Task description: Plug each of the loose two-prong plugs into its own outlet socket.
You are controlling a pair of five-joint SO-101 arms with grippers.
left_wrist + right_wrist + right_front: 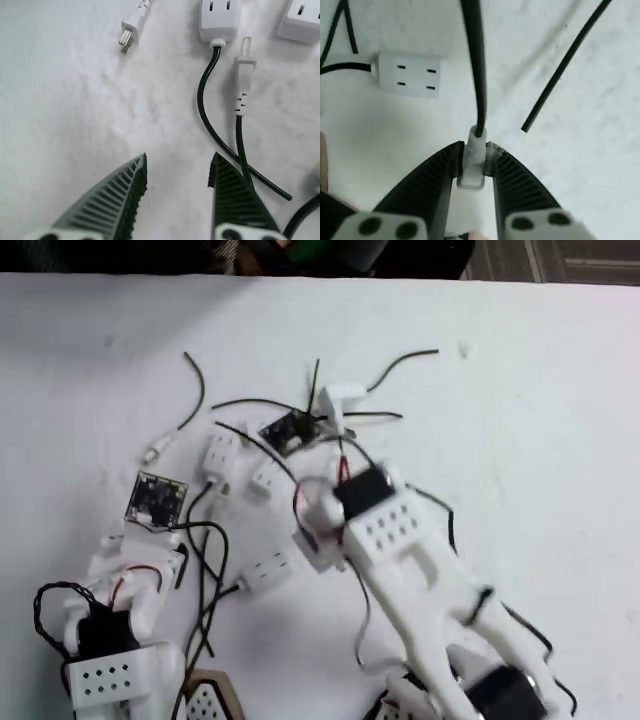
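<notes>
The right gripper [475, 149] is clamping a plug [471, 172] over the table [600, 150], so the pick-up looks done and next it's needing its prongs lined up with the socket [410, 75] nearby, while the left gripper [179, 159] is hanging open near a loose plug [131, 30].

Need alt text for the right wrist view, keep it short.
The right gripper has its jaws closed on a white plug whose black cord runs away over the white table. A white outlet block with two slot pairs lies beyond, and a loose black cord end lies nearby.
</notes>
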